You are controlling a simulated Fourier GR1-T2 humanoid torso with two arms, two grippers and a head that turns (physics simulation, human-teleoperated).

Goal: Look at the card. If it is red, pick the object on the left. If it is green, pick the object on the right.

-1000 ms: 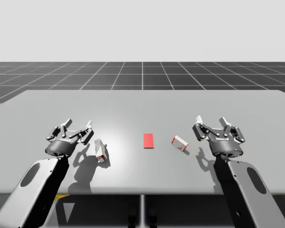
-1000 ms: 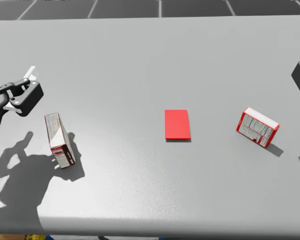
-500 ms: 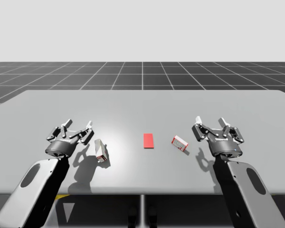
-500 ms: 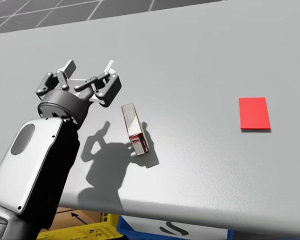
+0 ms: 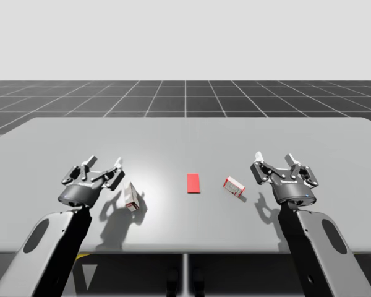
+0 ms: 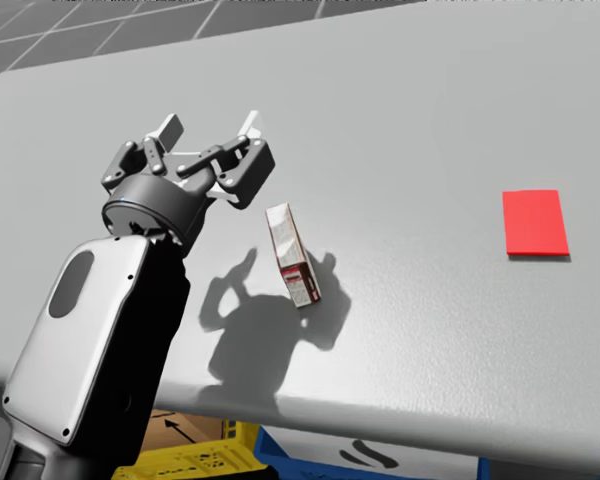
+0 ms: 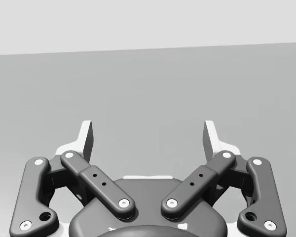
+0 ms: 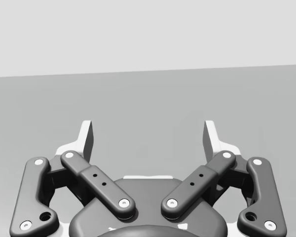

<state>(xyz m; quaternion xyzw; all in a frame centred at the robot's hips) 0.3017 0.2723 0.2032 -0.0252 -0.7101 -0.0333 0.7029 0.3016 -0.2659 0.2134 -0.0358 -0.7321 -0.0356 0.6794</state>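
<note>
A red card (image 5: 193, 183) (image 6: 535, 222) lies flat at the table's middle. To its left stands a small red and white box (image 5: 130, 196) (image 6: 291, 254); another red and white box (image 5: 234, 186) sits to the card's right. My left gripper (image 5: 102, 168) (image 6: 208, 128) (image 7: 148, 134) hovers open just left of the left box, with nothing between its fingers. My right gripper (image 5: 275, 160) (image 8: 148, 134) is open too, to the right of the right box, apart from it.
The grey table (image 5: 185, 136) has its front edge (image 6: 380, 415) close below the left box. Yellow and blue crates (image 6: 220, 455) sit under the table's edge. Bare tabletop stretches behind the card.
My head has turned a little further left. In the high view my left arm has shifted slightly to the right beside the left box. The right arm has not moved.
</note>
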